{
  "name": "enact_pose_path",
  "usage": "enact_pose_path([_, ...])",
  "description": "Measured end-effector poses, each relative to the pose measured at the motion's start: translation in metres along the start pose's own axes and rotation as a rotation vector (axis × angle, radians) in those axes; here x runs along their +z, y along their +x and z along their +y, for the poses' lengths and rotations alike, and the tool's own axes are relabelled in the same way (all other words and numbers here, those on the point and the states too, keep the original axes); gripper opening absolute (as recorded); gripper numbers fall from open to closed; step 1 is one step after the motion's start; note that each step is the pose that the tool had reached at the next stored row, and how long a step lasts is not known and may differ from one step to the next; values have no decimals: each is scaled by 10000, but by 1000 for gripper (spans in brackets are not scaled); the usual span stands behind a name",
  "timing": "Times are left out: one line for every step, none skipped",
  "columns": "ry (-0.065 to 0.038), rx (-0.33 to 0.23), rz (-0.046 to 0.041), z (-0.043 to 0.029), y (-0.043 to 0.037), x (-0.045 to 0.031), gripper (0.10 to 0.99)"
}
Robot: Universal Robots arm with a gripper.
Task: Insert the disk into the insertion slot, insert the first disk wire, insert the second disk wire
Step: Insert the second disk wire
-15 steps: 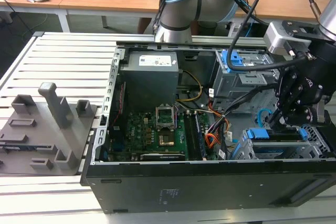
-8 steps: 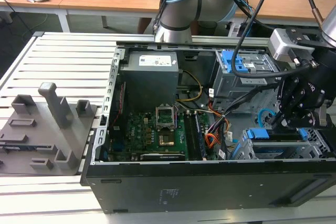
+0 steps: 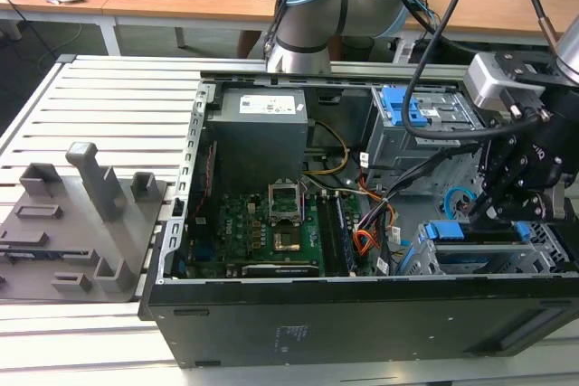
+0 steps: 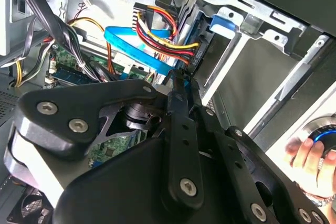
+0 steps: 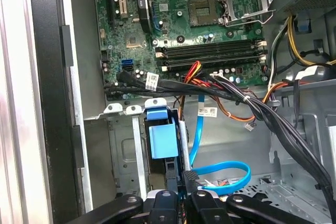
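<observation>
The disk sits in the insertion slot (image 3: 493, 258) at the case's corner on the exterior view's right; its blue carrier bracket (image 3: 443, 230) (image 5: 163, 141) shows at the slot's mouth (image 5: 126, 145). My gripper (image 3: 484, 212) hangs just over the bracket's end. In both wrist views its fingers (image 5: 167, 203) stand close together on the black plug (image 5: 190, 176) of a blue flat wire (image 5: 226, 174) (image 4: 131, 45), right against the disk. A bundle of red, yellow and black wires (image 4: 157, 32) ends in a plug beside my fingertips (image 4: 181, 77).
A taller grey cage with blue latch tabs (image 3: 412, 106) stands behind the slot. The motherboard (image 3: 271, 232), loose cable bundles (image 5: 252, 103) and the power supply (image 3: 262, 133) crowd the case. A person's hand (image 4: 310, 156) rests outside the case wall. Grey fixtures (image 3: 81, 214) lie on the table.
</observation>
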State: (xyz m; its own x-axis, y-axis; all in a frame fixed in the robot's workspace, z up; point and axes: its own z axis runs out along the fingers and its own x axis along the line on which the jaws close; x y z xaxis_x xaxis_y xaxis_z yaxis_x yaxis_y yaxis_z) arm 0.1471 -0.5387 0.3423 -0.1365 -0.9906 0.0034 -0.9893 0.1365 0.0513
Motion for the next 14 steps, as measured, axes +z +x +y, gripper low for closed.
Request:
enact_pose_path([0,-9,-2,0,0,-2,161])
enact_pose_path([0,-20,-1,0,1,-2,161])
enact_pose_path([0,-32,-1,-2,9,-1,161])
enact_pose_path([1,-40,-1,-3,20,-1,161])
enact_pose_path([0,-44,-1,-4,25,0,161])
enact_pose_path([0,-50,-2,-4,28,4,161])
enact_pose_path([0,-60,-1,-5,31,11,161])
enact_pose_path([0,-78,4,-6,31,30,161])
enact_pose_path([0,-87,12,-6,31,43,161])
enact_pose_path([1,-92,8,-7,32,49,161])
enact_pose_path([0,-93,4,-7,31,51,161])
enact_pose_path([1,-93,-1,-7,31,53,173])
enact_pose_path([0,-94,-2,-7,31,54,173])
enact_pose_path([0,-94,1,-7,31,53,239])
